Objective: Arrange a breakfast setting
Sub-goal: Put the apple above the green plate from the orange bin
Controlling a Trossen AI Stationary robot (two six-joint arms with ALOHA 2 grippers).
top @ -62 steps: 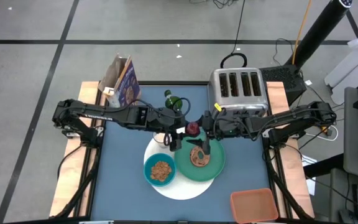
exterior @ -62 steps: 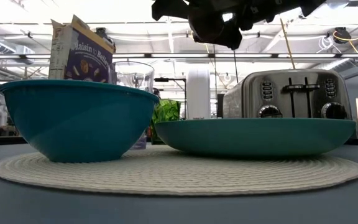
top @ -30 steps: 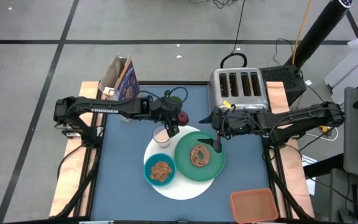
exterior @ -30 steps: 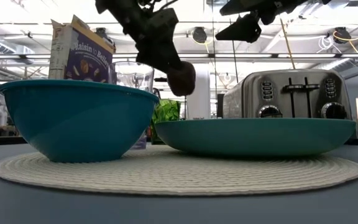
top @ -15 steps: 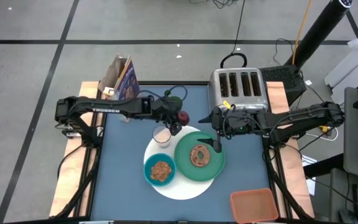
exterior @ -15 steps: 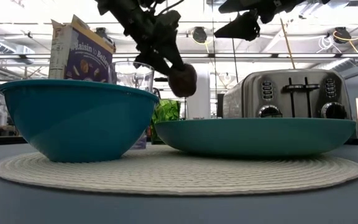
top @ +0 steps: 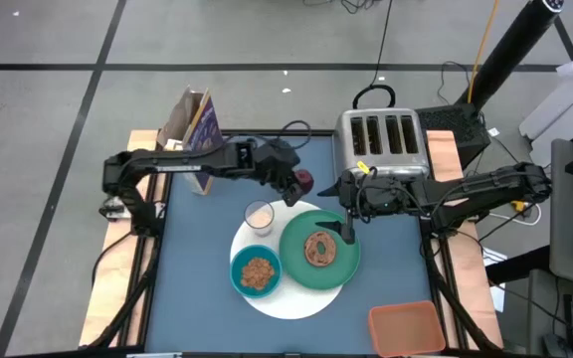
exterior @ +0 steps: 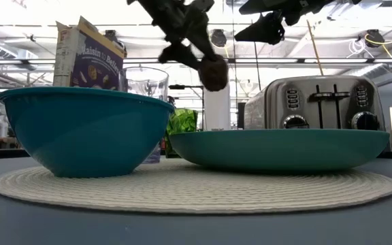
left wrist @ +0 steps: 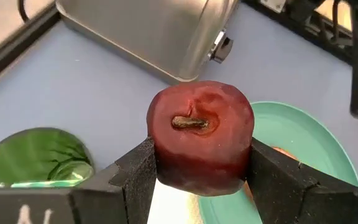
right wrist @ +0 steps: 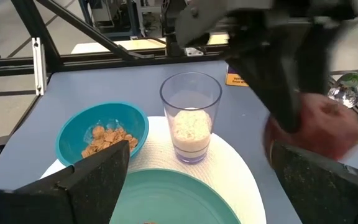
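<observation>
Fruit up in the air: the left pincer (top: pixel 299 186) has its two dark fingers clamped on the dark-red fruit (left wrist: pixel 201 137), a rounded, slightly matte piece with a brown stem dimple facing the wrist camera. It hangs above the bench (top: pixel 197 288), just beyond the far rim of the green plate (top: pixel 346 267) and near the front of the silver four-slot toaster (top: pixel 381 139), whose brushed metal shows knobs and levers from the low view.

Right pincer (top: pixel 347 231) hovers over the plate's right side with its fingers spread, nothing between them. On the plate sits the bagel (top: pixel 319 248), a brown ring. Plate and teal bowl (top: pixel 257 273) share the big white round mat (top: pixel 296 301), a woven coil with a ribbed texture; the bowl is smooth and deep, with brown cereal pieces in it. The small clear glass (right wrist: pixel 190 117) stands at the mat's far-left edge, milky white in its lower part.

Purple cereal box (top: pixel 195 130) stands open at the bench's far-left corner, and the glossy green cup (left wrist: pixel 36 155) sits past the glass. The orange-pink rectangular tray (top: pixel 408 328) lies at the near-right corner.
</observation>
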